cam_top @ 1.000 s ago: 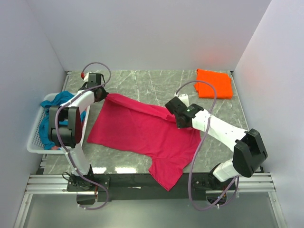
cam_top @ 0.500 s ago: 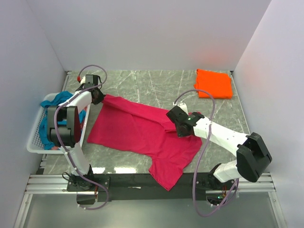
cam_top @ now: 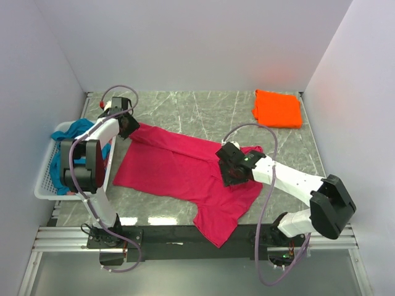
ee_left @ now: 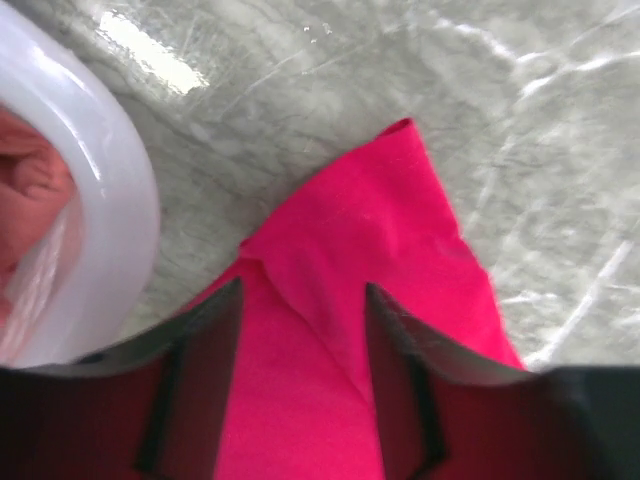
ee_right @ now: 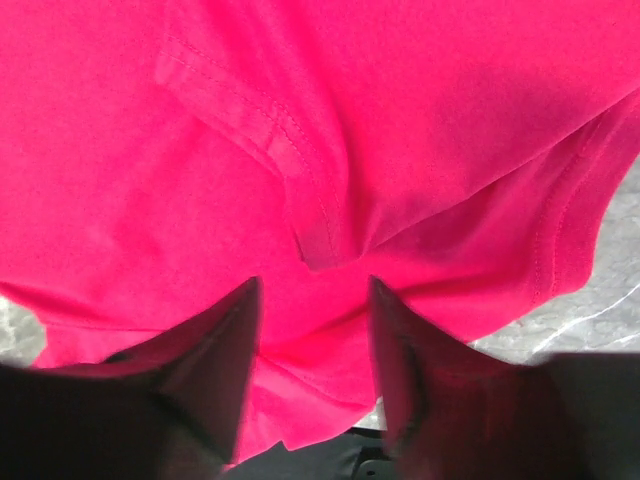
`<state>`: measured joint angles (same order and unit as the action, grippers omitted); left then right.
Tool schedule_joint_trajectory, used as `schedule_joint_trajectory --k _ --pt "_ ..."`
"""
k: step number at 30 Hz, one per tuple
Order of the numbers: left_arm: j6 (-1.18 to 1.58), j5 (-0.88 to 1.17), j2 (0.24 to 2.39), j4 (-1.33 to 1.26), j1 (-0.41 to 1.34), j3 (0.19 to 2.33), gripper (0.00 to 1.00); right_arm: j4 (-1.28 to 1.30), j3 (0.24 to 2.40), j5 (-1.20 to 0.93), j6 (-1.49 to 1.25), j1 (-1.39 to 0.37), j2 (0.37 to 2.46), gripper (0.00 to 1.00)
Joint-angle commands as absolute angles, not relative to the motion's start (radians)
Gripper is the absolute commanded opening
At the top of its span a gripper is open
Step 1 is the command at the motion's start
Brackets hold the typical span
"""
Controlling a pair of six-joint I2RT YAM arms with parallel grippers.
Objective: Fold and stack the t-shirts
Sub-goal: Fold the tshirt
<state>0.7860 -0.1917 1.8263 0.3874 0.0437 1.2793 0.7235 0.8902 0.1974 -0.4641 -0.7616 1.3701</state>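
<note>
The magenta t-shirt point(cam_top: 185, 172) lies spread across the middle of the table, one sleeve hanging over the near edge. My left gripper point(cam_top: 126, 127) stands open over the shirt's far left corner point(ee_left: 380, 230), with cloth lying flat between the fingers point(ee_left: 215, 350). My right gripper point(cam_top: 232, 171) is open over the shirt's right side, where a folded hem point(ee_right: 300, 190) lies below the fingers point(ee_right: 400, 350). The orange t-shirt point(cam_top: 278, 109) lies folded at the far right. The teal t-shirt point(cam_top: 77, 129) is bunched in the basket.
A white lattice basket point(cam_top: 44, 185) stands at the left table edge, close beside the left arm. A white rounded edge point(ee_left: 90, 200) shows left of the left gripper. Grey walls close in the table at the back and on both sides.
Both grippers have gone from shut to open, letting go of the magenta t-shirt. The right gripper moved down and towards the near edge, and the cloth it held up now rests on the table.
</note>
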Motion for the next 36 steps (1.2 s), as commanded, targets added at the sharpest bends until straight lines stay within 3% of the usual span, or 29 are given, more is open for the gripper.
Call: schedule_joint_trajectory --k 1,4,13,24,31,36 --pt "0.808 -0.216 1.747 0.419 0.044 1.295 0.59 0.710 0.926 0.206 -0.463 -0.765 1.307 0.59" --pt "0.799 -0.193 1.730 0.414 0.066 1.316 0.72 0.704 0.946 0.218 -0.462 -0.738 1.278 0.77" --pt "0.752 -0.075 1.856 0.351 0.143 1.419 0.95 0.513 0.997 0.012 -0.506 -0.447 1.327 0.82" --pt "0.715 -0.048 2.063 0.348 0.126 1.523 0.99 0.471 1.055 -0.023 -0.523 -0.247 1.637 0.81" --pt "0.750 0.055 2.065 0.256 0.041 1.395 1.00 0.429 1.066 -0.074 -0.497 -0.158 1.782 0.81" --pt "0.752 0.003 2.036 0.276 0.029 1.350 0.99 0.505 1.118 -0.017 -0.505 -0.109 1.831 0.81"
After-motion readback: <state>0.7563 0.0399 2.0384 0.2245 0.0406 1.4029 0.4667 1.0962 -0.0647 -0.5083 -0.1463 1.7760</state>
